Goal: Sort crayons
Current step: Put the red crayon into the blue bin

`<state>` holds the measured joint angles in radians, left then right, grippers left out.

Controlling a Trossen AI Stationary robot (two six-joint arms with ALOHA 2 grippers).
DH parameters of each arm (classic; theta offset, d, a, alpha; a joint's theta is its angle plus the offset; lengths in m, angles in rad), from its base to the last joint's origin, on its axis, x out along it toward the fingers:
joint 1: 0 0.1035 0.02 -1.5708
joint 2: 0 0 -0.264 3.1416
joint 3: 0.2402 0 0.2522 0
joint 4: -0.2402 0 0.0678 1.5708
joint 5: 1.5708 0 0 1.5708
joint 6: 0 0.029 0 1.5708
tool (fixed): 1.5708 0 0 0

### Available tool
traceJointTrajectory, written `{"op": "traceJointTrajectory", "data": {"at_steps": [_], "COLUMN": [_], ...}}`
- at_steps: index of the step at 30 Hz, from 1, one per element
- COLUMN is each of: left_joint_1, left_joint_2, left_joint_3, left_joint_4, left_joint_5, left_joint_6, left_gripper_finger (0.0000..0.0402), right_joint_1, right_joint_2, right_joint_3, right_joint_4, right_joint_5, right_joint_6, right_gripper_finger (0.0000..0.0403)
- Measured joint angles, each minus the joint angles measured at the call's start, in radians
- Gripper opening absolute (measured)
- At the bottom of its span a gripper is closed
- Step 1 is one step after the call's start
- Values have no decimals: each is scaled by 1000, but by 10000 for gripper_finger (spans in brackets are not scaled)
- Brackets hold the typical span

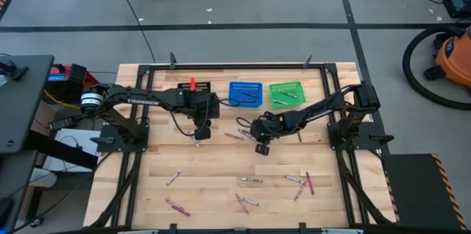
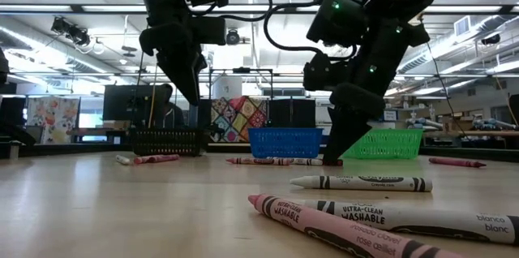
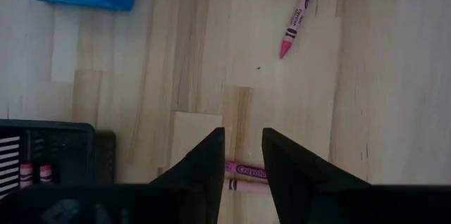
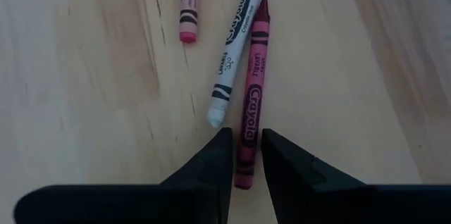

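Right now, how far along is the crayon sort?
Early. Done: a few crayons lie in the black basket, blue basket and green basket. In hand: the left gripper hovers empty above pink crayons, and the right gripper straddles a dark red crayon beside a white crayon; neither looks lifted. Left: many loose crayons on the table.

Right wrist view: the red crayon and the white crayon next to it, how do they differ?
Colour: the red crayon has a dark red wrapper; the white crayon is white with black bands.
Position: the red crayon's end lies between the right gripper's fingers; the white crayon's tip stops just clear of them.
Pose: the white crayon slants toward the red one.
Shared: both lie flat on the wooden table.
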<state>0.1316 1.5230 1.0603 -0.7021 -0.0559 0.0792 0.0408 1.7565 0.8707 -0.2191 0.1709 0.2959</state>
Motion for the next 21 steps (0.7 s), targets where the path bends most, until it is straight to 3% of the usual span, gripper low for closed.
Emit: {"op": "traceJointTrajectory", "data": {"at_steps": [11, 21], "left_joint_1": [0, 0], "left_joint_2": [0, 0], "left_joint_3": [0, 0], "left_joint_4": [0, 0], "left_joint_5": [0, 0], "left_joint_6": [2, 3], "left_gripper_finger": [107, 107], "right_joint_1": [-16, -18], "right_joint_2": [-2, -12], "right_joint_3": [0, -3], "right_joint_4": [-2, -2], "right_joint_5": [0, -1], "right_joint_6": [1, 0], "right_gripper_finger": [11, 8]}}
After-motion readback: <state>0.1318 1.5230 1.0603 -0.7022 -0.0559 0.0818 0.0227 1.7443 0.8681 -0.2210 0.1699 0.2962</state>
